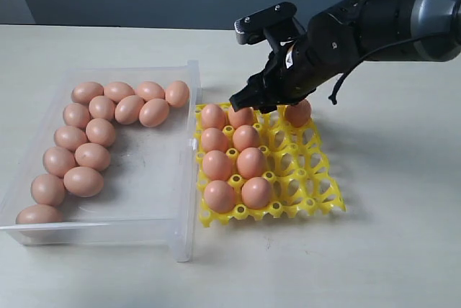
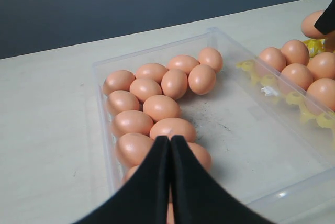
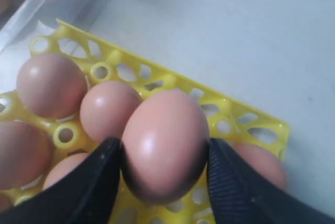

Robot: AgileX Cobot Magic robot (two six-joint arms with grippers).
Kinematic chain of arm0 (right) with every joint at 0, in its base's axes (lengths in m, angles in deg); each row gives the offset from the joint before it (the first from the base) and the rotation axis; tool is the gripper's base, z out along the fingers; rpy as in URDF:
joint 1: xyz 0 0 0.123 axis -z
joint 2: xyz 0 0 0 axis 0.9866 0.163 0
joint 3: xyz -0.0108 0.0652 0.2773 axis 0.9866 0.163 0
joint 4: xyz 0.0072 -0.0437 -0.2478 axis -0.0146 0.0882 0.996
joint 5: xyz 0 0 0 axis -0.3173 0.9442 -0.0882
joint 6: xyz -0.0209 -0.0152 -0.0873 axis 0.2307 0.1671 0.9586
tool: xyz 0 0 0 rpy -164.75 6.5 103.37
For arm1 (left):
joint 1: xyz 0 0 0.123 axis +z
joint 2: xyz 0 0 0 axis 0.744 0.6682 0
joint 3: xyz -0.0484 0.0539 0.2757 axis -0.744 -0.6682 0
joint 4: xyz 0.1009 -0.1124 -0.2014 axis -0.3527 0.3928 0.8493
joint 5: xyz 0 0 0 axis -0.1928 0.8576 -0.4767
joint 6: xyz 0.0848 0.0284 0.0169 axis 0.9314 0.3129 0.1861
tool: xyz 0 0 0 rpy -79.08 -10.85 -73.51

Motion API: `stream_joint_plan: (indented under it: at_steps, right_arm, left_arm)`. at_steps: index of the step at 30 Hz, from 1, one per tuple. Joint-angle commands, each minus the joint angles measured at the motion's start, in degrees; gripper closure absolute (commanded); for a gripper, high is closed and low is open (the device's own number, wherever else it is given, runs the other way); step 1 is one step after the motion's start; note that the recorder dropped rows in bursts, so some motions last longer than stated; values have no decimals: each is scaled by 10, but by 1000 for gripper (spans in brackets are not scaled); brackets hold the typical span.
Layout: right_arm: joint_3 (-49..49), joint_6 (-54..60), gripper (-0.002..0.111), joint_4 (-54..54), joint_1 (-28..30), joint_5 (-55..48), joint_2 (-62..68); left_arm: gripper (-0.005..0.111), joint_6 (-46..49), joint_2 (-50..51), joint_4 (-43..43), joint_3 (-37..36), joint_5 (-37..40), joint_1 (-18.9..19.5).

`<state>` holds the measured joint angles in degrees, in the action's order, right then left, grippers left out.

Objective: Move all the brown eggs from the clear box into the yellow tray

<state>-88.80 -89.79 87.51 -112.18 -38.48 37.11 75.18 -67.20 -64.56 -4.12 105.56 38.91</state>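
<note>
right gripper (image 3: 163,148) is clamping one brown egg (image 3: 165,122) between its fingers, hanging just over the far row of the yellow tray (image 1: 317,178), next to the two columns already filled there. left gripper (image 2: 170,143) is sitting closed and empty, facing the clear box (image 1: 180,200), which is lying right beside the tray and holding the remaining brown eggs (image 1: 94,157).

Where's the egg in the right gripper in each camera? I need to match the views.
Exterior view: held egg over the yellow tray's far row.
Left wrist view: held egg cut off at the frame edge, past the yellow tray.
Right wrist view: held egg mid-frame, in the right gripper.
Shared landmark: yellow tray.
</note>
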Motion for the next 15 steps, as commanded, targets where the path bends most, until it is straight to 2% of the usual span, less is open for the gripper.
stream_joint_plan:
  at_steps: [1,4,7,11,15]
  right_arm:
    - [1,0,108,-1,1,12,-7]
    - [11,0,108,-1,1,57,-9]
    - [57,0,108,-1,1,153,-24]
    - [153,0,108,-8,1,322,-43]
    - [253,52,108,-30,2,482,-44]
  left_arm:
    - [106,0,-3,0,-2,-6,-1]
    - [106,0,-3,0,-2,-6,-1]
    - [106,0,-3,0,-2,-6,-1]
    - [106,0,-3,0,-2,-6,-1]
    - [106,0,-3,0,-2,-6,-1]
